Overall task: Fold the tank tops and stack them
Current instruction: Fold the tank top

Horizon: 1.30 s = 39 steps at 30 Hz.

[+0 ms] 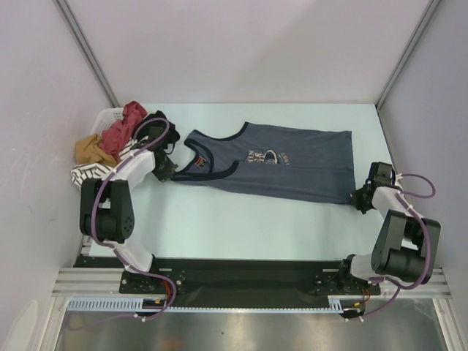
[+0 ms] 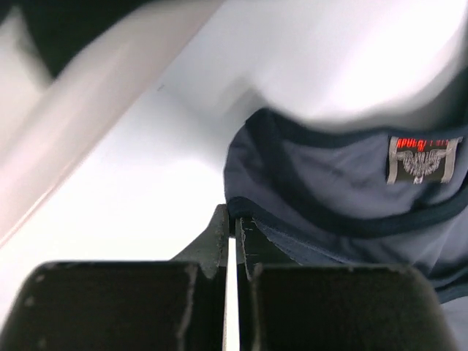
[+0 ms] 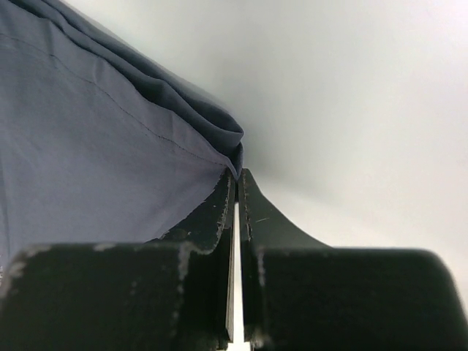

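Tank top [image 1: 300,175], opposite ends pinched in jaws

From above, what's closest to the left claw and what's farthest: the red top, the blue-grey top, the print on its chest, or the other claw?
1. The blue-grey top: the left gripper pinches its shoulder strap.
2. The red top: crumpled, behind and left.
3. The chest print: mid-shirt, rightward.
4. The right gripper: far right, at the hem.
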Available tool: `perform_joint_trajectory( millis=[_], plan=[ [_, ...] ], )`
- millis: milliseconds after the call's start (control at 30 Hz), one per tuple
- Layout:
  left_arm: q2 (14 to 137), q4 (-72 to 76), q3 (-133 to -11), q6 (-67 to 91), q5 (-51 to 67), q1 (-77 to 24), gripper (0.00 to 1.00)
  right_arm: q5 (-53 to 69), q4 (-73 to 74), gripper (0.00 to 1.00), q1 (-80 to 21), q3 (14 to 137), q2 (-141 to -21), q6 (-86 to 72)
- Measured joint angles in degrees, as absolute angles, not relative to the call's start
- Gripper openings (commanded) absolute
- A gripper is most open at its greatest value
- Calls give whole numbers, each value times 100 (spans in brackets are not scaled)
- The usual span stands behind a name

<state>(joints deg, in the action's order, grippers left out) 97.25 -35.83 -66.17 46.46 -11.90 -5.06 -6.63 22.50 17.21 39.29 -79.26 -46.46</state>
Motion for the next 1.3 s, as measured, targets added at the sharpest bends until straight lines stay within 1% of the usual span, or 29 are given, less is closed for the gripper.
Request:
perform_joint_trajectory(
  millis=[333,400,433,467,600,633,667,700,733,767,800,833,933,1000,1067,1100,1133,1200,1233,1300],
  plan=[
    [8490,-3846,-5830,4650,-1396,-506,0,-729,3079,0,1852,3514,-6906,-4718],
    [8256,-3881,-5686,4652,-1404,-506,2,-762,3282,1,1879,3487,-6753,-4764],
    [8136,-3872,-5594,4652,-1404,-506,7,-775,3358,5,1883,3474,-6692,-4783],
    [8029,-3872,-5505,4650,-1402,-506,8,-792,3439,6,1887,3457,-6617,-4803],
    [7806,-3736,-5166,4644,-1356,-506,11,-858,3614,12,1890,3273,-6252,-4871],
    [7806,-3701,-5120,4641,-1350,-506,13,-860,3636,15,1892,3183,-6123,-4928],
    [7817,-3669,-5076,4633,-1343,-504,14,-858,3660,26,1898,3076,-5975,-4980],
    [7843,-3632,-5046,4622,-1339,-504,16,-858,3684,31,1900,2985,-5835,-5050],
    [7881,-3601,-5039,4602,-1339,-499,30,-862,3721,35,1905,2867,-5653,-5100],
    [7933,-3548,-5039,4558,-1343,-495,41,-869,3778,43,1911,2770,-5481,-5142],
    [7981,-3498,-5037,4525,-1343,-493,50,-880,3813,44,1922,2711,-5363,-5164],
    [8044,-3454,-5037,4482,-1350,-486,65,-897,3846,45,1931,2668,-5245,-5186],
    [8141,-3389,-5035,4445,-1402,-467,80,-996,3896,45,1935,2652,-5009,-5203],
    [8110,-3385,-5035,4440,-1518,-458,85,-1076,3909,45,1935,2705,-5009,-5183],
    [8055,-3422,-5041,4442,-1658,-456,87,-1170,3944,45,1935,2805,-5081,-5155],
    [8025,-3476,-5065,4440,-1715,-454,88,-1223,3964,47,1935,2893,-5144,-5131],
    [8001,-3566,-5120,4436,-1776,-451,89,-1278,3964,54,1935,2980,-5210,-5098],
    [7953,-3708,-5312,4416,-1879,-454,91,-1369,3964,58,1935,3183,-5345,-5052],
    [7931,-3758,-5437,4392,-1940,-458,93,-1420,3948,58,1935,3288,-5400,-5009],
    [7876,-3815,-5673,4329,-2067,-523,93,-1461,3940,57,1935,3437,-5459,-4932]
  ],
)
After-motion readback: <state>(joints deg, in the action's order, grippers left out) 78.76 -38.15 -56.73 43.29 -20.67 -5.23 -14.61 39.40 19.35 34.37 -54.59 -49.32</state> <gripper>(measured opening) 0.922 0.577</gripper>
